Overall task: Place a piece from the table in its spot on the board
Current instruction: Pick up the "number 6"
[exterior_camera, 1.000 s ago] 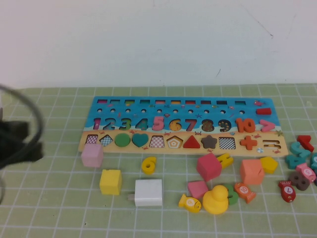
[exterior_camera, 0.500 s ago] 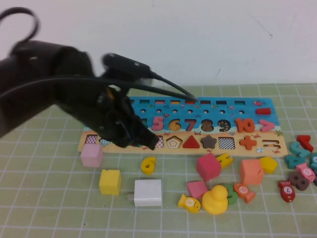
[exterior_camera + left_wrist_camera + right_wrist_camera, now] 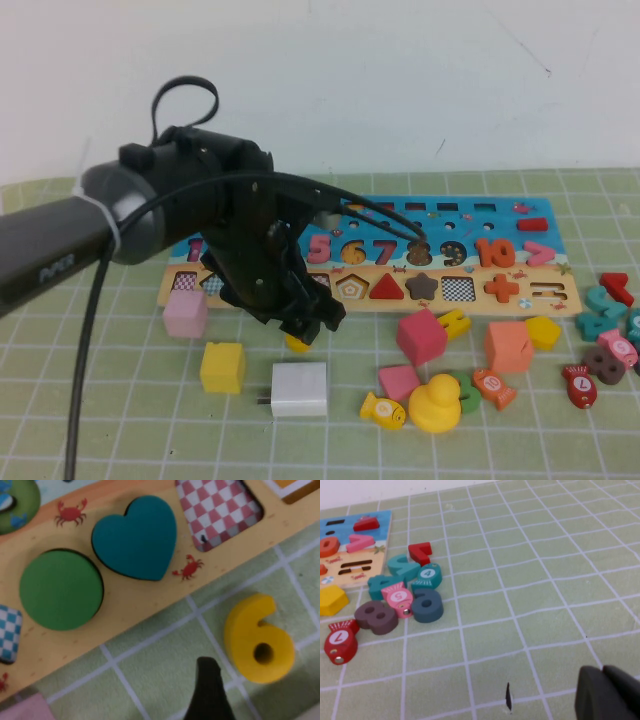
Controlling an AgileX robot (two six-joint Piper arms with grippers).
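Observation:
The yellow numeral 6 (image 3: 294,344) lies on the green mat just in front of the board (image 3: 560,262), mostly hidden under my left gripper (image 3: 305,330) in the high view. In the left wrist view the 6 (image 3: 257,639) lies flat next to the board's tan strip (image 3: 130,595), below the teal heart. My left gripper (image 3: 265,695) is open and low over the 6, with one dark fingertip (image 3: 209,685) beside it and the other out of frame. My right gripper (image 3: 609,695) is shut and empty over bare mat at the far right, out of the high view.
A pink cube (image 3: 186,313), a yellow cube (image 3: 222,366) and a white cube (image 3: 299,388) stand near the 6. A magenta cube (image 3: 421,334), an orange cube (image 3: 508,346), a duck (image 3: 436,403) and a yellow fish (image 3: 384,409) lie to the right. Loose numerals (image 3: 395,605) lie by the board's right end.
My left arm has swung in from the left edge, crossed over the board and come down onto the yellow 6. The pieces on the mat have not moved.

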